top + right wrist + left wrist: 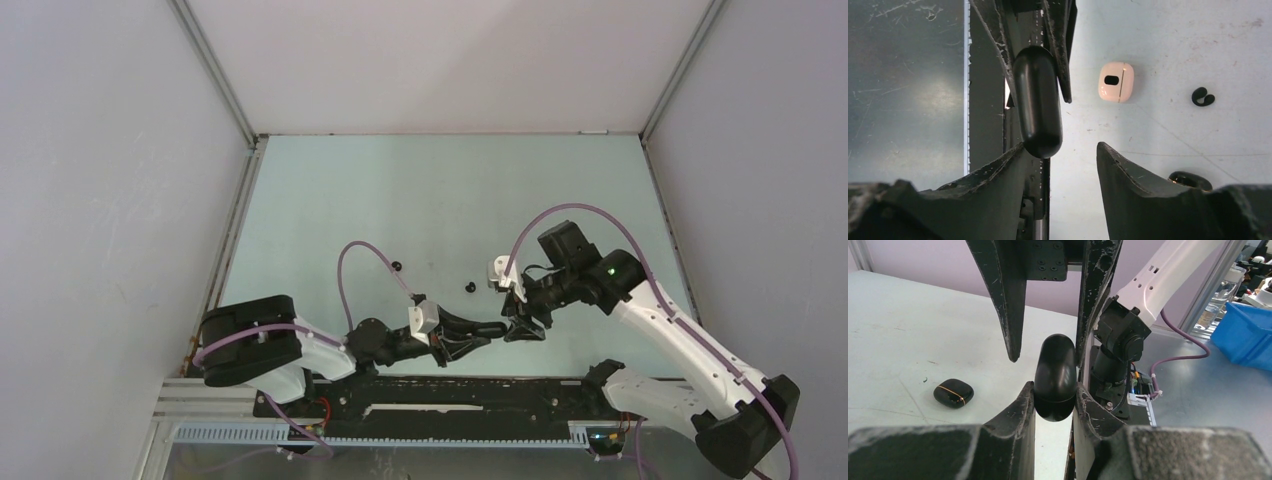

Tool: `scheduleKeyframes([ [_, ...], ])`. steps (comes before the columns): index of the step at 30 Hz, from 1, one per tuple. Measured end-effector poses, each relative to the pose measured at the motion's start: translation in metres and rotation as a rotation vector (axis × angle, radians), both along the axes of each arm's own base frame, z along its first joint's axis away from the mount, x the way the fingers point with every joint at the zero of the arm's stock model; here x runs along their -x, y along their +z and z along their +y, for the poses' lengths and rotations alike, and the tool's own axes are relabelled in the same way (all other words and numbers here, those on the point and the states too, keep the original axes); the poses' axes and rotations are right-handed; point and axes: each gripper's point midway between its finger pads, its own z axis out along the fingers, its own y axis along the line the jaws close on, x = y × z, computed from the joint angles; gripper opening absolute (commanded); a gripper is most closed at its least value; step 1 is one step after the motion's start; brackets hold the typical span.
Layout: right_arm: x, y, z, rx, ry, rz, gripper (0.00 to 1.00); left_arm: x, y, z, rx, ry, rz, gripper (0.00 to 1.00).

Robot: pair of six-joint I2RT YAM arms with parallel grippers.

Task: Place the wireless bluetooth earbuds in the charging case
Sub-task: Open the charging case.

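Looking down from the top view: my left gripper (pixel 495 331) and right gripper (pixel 520 326) meet tip to tip over the near middle of the table (pixel 420 190). Two small black things lie on the table beyond them: a left speck (pixel 396 266) and a near speck (pixel 470 287) close to the tips. Both are too small here to tell bud from case.

Left wrist view: left jaws are closed tight on one black charging case (pixel 1055 377), gripped by its lower half and standing on end. The right gripper's two fingers come in from above. One touches the case's side, the other stands clear of it. One second black case (pixel 953 393), with a thin gold line, lies flat on the table, well apart.

Right wrist view: right jaws stand open with nothing gripped. One finger touches the held case's tip, the other is apart from it. Count on the table:
- One cream case (pixel 1116 81) with a dark oval mark.
- One black earbud (pixel 1203 96), hook-shaped, lying loose near the cream case and outside any case.
- One dark rounded thing (pixel 1189 180), half hidden behind my finger. Cannot tell what it is.
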Motion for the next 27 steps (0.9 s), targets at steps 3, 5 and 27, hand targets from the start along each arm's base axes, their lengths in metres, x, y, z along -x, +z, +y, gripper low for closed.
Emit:
scheduleKeyframes([
  [3, 0.004, 0.002, 0.003, -0.017, 0.016, 0.009, 0.49, 0.000, 0.000, 0.000, 0.000, -0.001, 0.000, 0.00],
  [5, 0.006, 0.003, 0.004, -0.027, 0.023, 0.021, 0.44, 0.000, 0.000, 0.000, 0.000, -0.001, 0.000, 0.00],
  [27, 0.008, 0.007, 0.008, -0.068, 0.026, 0.080, 0.16, -0.005, -0.003, 0.000, 0.006, 0.023, 0.067, 0.39],
])
